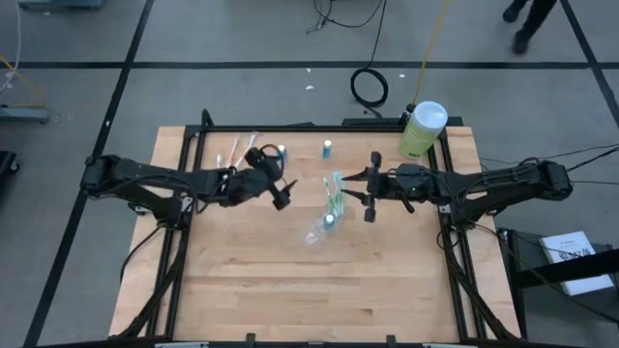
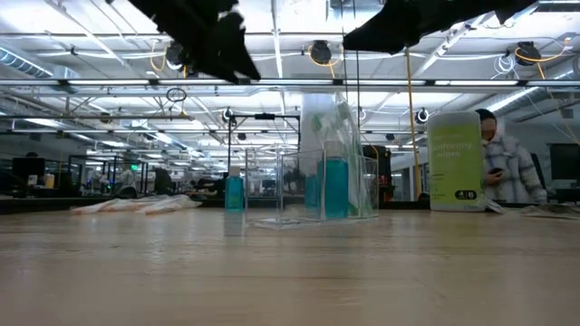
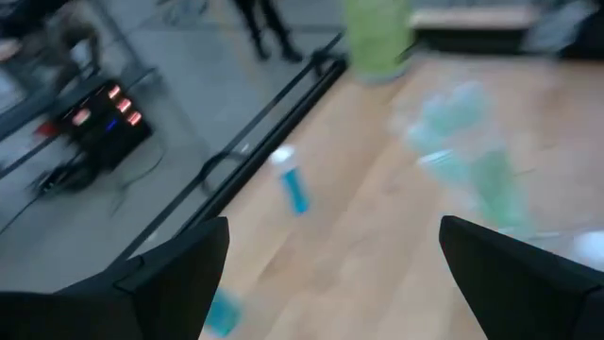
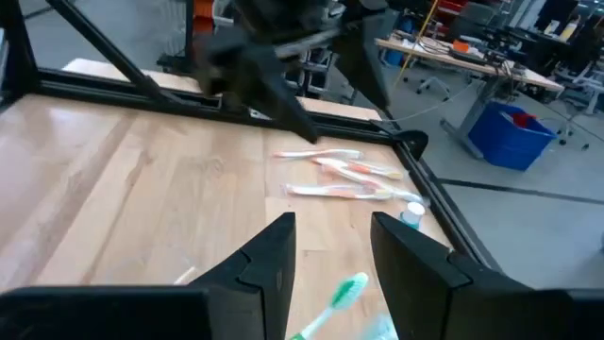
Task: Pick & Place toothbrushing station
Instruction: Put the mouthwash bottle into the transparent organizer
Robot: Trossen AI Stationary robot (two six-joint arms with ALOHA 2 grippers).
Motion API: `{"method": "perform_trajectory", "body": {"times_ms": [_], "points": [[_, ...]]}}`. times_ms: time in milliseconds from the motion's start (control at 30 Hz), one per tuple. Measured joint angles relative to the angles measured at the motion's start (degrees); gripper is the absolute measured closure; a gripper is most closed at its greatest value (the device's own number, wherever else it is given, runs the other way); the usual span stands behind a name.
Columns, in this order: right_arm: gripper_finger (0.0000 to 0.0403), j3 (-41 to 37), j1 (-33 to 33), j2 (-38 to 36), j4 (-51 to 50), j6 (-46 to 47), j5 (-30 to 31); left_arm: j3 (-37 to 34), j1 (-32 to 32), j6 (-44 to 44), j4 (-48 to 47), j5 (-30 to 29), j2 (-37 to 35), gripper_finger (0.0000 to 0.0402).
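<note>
Hovering open-fingered, the left gripper (image 1: 281, 193) is over bare table, while the right gripper (image 1: 368, 190) seems half-open, empty.

The high view looks straight down on the whole pale wooden table (image 1: 242, 280). The low view sits at tabletop height, close to the clear plastic holder (image 2: 317, 186), which the left wrist view also catches.

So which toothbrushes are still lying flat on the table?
The pink-white toothbrushes near the table's back-left edge lie flat; the green-white toothbrushes stand in the clear holder.
</note>
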Motion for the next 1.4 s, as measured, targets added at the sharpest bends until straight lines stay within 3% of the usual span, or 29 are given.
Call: {"method": "perform_trajectory", "body": {"times_ms": [167, 367, 500, 667, 833, 933, 1133, 1300, 1400], "points": [[0.0273, 0.0, -2.1, 0.0, 0.4, -0.8, -0.2, -1.2, 6.1, -1.6, -1.9, 1.3, 1.2, 0.0009], [0.0273, -0.8, -6.4, 0.0, 1.7, -0.8, -0.9, -7.4, 13.0, 1.6, 7.3, 7.8, 1.3, 0.0009], [0.0273, -3.0, -12.7, 0.0, 6.1, -0.7, -3.2, -10.8, 16.6, 2.3, 12.4, 10.4, 1.3, 0.0009], [0.0269, -3.4, -25.3, 2.8, 6.3, -0.4, -4.5, -11.6, 18.7, 4.0, 14.6, 12.5, 1.3, 0.0009], [0.0242, -3.4, -36.8, 11.9, 11.1, 3.0, -15.7, -11.6, 18.9, 6.6, 17.1, 12.8, 1.3, 0.0009], [0.0211, -3.2, -39.9, 19.3, 14.6, 4.8, -19.8, -11.6, 18.9, 6.9, 18.9, 14.8, 1.3, 0.0009], [0.0156, 0.6, -40.9, 30.7, 16.4, 5.6, -21.2, -11.6, 18.9, 7.9, 20.2, 16.5, 1.3, 0.0009], [0.0148, 4.4, -40.6, 36.6, 16.5, 5.6, -21.7, -11.6, 18.9, 8.0, 20.3, 16.5, 1.3, 0.0009], [0.015, 6.1, -40.6, 39.2, 16.7, 6.5, -25.4, -11.6, 18.9, 8.2, 20.3, 16.5, 1.3, 0.0009]]}}
